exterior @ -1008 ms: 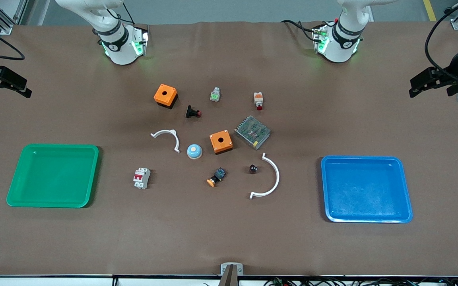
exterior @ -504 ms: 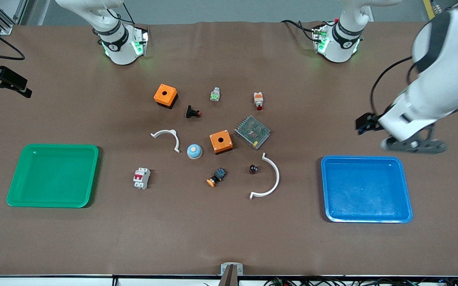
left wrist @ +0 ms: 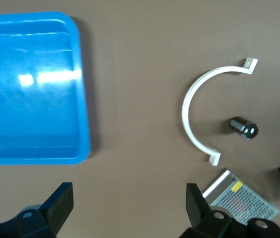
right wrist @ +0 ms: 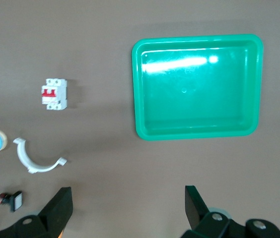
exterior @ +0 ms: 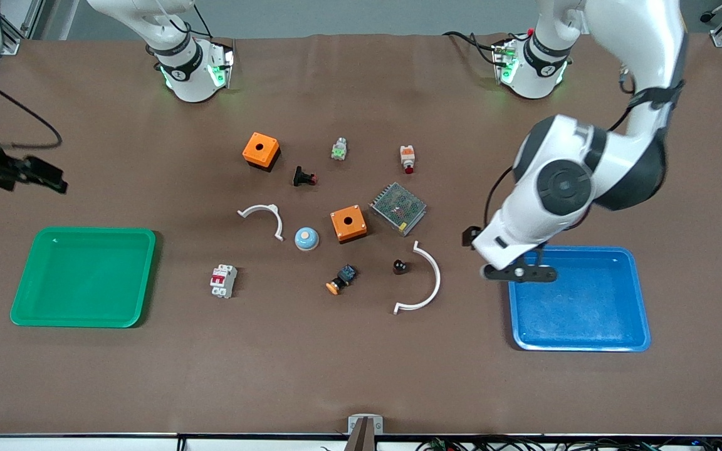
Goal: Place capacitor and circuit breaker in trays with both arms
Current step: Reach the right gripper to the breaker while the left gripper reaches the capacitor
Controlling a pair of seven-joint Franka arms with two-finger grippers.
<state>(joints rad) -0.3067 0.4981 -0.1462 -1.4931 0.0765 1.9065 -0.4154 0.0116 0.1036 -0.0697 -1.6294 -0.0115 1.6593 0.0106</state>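
The capacitor (exterior: pixel 400 267), a tiny black stubby cylinder, lies on the table inside the curve of a large white arc (exterior: pixel 439 279). It also shows in the left wrist view (left wrist: pixel 244 128). The circuit breaker (exterior: pixel 223 280), a white-grey block with red levers, lies between the green tray and the table's middle, and shows in the right wrist view (right wrist: pixel 54 93). My left gripper (exterior: pixel 519 274) is open and empty over the blue tray's edge toward the middle; its jaws (left wrist: pixel 128 201) frame bare table. My right gripper (exterior: pixel 41 177) is open and empty (right wrist: pixel 128 202) over bare table beside the green tray.
A green tray (exterior: pixel 85 231) stands at the right arm's end, a blue tray (exterior: pixel 580 346) at the left arm's end. Between them lie two orange boxes (exterior: pixel 348 223), a mesh-covered metal unit (exterior: pixel 398 208), a blue dome (exterior: pixel 306 238), a smaller white arc (exterior: pixel 267 210) and several push-buttons.
My left arm has swung in from the table's end to over the blue tray's inner edge. My right gripper has moved a little toward the green tray. The objects have not moved.
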